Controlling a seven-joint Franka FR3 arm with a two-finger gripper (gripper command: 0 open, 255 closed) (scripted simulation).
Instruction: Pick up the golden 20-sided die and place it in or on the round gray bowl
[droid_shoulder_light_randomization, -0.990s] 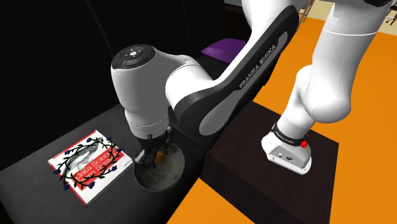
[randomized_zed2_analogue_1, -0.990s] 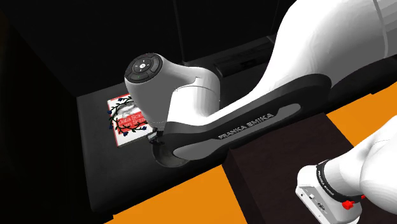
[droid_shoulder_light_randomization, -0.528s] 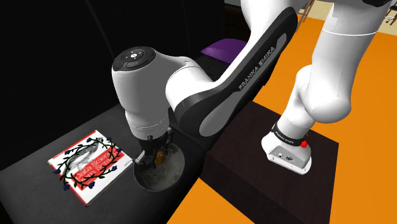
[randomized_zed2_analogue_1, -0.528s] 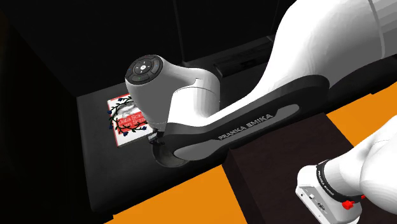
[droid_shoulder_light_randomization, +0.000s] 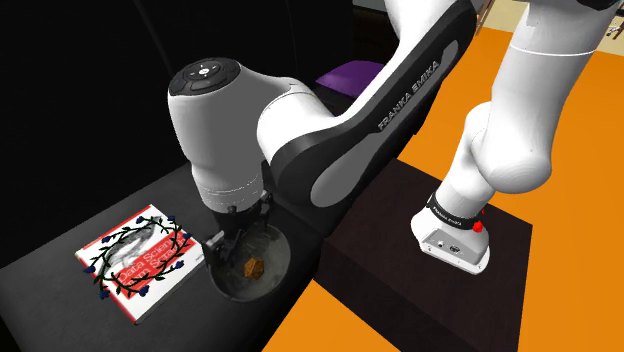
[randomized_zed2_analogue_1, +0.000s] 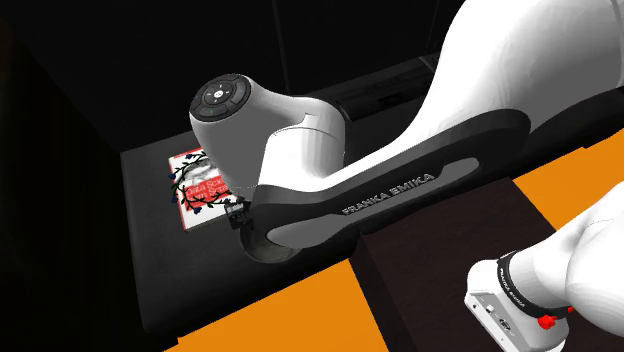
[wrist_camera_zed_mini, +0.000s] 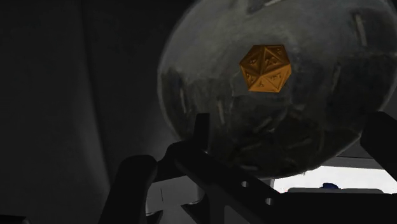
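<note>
Wrist view: die (wrist_camera_zed_mini: 265, 68) lies in bowl (wrist_camera_zed_mini: 191, 83), ahead of gripper (wrist_camera_zed_mini: 259, 141)

A home room: orange floor (droid_shoulder_light_randomization: 400, 320), purple seat (droid_shoulder_light_randomization: 350, 75), illustrated book (droid_shoulder_light_randomization: 140, 260).

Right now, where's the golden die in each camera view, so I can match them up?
Shoulder view: the golden die lies inside the gray bowl, low and left of centre.
Second exterior view: the white arm link covers the bowl's inside, just right of the red-and-white book.
Wrist view: the die rests on the bowl's floor.
Shared landmark: that book beside the bowl.
</note>
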